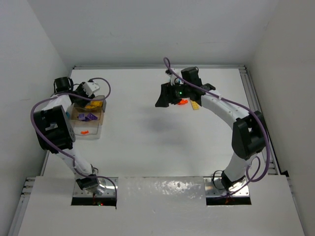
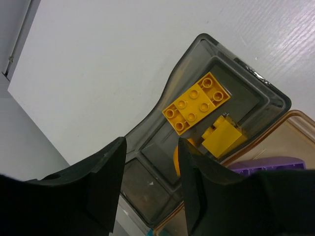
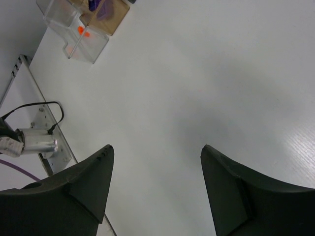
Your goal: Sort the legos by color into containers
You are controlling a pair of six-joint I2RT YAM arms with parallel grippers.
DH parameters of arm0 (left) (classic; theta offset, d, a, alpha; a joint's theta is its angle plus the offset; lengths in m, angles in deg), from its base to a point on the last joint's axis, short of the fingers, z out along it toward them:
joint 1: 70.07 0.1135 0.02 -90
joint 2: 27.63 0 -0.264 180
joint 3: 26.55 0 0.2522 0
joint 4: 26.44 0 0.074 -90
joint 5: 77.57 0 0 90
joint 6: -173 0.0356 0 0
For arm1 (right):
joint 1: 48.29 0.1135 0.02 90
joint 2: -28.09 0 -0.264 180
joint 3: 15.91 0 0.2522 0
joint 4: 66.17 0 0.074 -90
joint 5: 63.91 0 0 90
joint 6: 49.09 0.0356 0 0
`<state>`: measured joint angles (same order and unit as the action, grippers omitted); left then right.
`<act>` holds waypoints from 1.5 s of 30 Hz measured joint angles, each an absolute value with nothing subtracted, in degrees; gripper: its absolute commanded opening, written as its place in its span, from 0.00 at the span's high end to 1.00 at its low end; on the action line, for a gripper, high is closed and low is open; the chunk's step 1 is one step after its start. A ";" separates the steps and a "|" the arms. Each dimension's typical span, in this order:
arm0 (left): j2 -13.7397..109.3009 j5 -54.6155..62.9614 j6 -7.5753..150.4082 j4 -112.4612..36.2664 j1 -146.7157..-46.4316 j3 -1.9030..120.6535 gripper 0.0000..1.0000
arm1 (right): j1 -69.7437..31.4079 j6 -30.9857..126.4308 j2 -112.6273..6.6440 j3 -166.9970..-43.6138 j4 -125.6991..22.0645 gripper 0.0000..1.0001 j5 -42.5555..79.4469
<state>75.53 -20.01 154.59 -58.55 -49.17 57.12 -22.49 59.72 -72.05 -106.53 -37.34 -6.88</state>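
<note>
Dark fingers of my left gripper [image 2: 150, 147] stand spread with nothing between them, above the far compartment of the containers [image 2: 172, 83] at the left of the table [image 1: 147, 142], where yellow legos [image 2: 197, 103] lie. Purple legos [image 1: 88, 117] sit in the middle bin and an orange lego [image 1: 84, 132] in the near one. Near the centre of the table, my right gripper [image 3: 157, 152] hangs spread and empty beside a loose orange brick [image 1: 182, 102] and a loose yellow brick [image 1: 195, 104].

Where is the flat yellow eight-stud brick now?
The flat yellow brick lies inside the smoky grey bin, beside a yellow block, ahead of the left tool, in the left wrist view.
</note>
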 measured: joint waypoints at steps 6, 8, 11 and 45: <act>75.88 -19.93 155.81 -59.71 -49.17 58.23 0.53 | -22.56 59.13 -72.05 -106.68 -35.72 0.32 -5.18; 75.88 -20.67 155.40 -60.19 -49.17 59.21 0.53 | -22.78 58.91 -72.07 -107.23 -34.46 0.60 -3.41; 75.48 -22.99 151.03 -59.34 -49.17 60.79 0.53 | -24.09 59.52 -72.70 -110.14 -30.37 0.87 1.64; 54.33 -29.76 121.54 -45.48 -52.12 47.28 0.52 | -40.02 51.98 -98.91 -123.38 -14.46 1.00 26.23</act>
<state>54.33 -29.76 121.54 -45.48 -52.12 47.28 -40.02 51.98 -98.91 -123.38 -14.46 26.23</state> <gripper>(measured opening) 0.477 0.097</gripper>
